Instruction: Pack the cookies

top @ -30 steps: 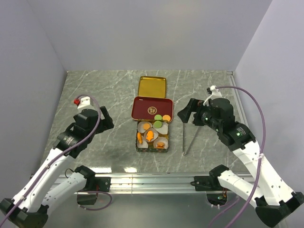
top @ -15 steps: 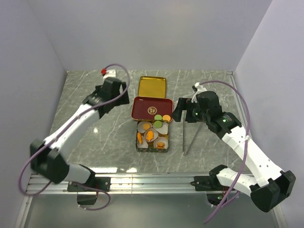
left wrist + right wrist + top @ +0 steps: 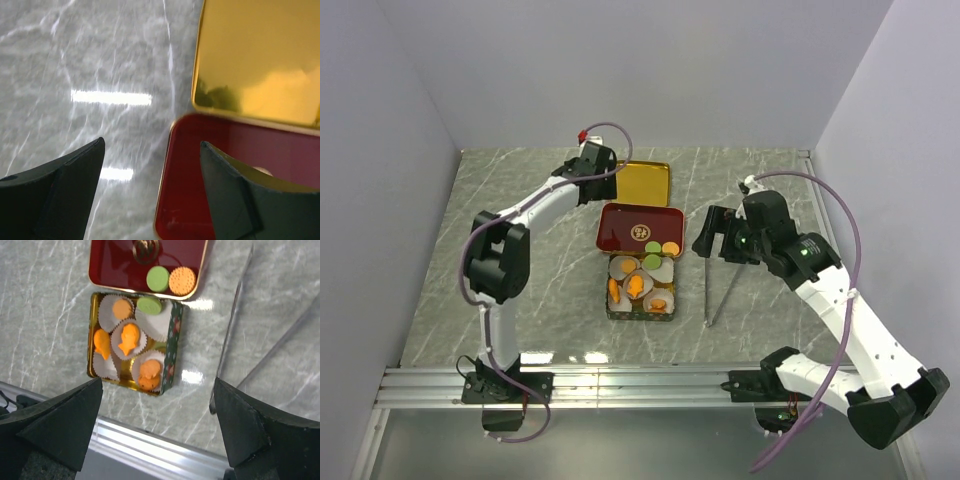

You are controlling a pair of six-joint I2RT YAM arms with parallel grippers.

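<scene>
The cookies show best in the right wrist view. A green round (image 3: 158,278) and an orange round (image 3: 182,281) lie on the red lid (image 3: 115,265). In the gold tin (image 3: 172,347), white paper cups hold an orange round (image 3: 121,309), a green round (image 3: 149,305), two fish-shaped pieces (image 3: 129,338) and another orange piece (image 3: 148,374). My right gripper (image 3: 158,380) hangs open to the right of the tin, holding nothing. My left gripper (image 3: 152,142) is open above the red lid's (image 3: 185,200) far left corner, beside the gold tray (image 3: 260,55).
Metal tongs (image 3: 720,285) lie on the marble to the right of the tin (image 3: 640,295). The gold tray (image 3: 642,182) lies behind the red lid (image 3: 630,225). Grey walls close in the left, back and right sides. A metal rail (image 3: 640,385) runs along the near edge.
The left arm has swung from the near left out to the far middle, by the gold tray's left edge. The right arm has shifted only slightly.
</scene>
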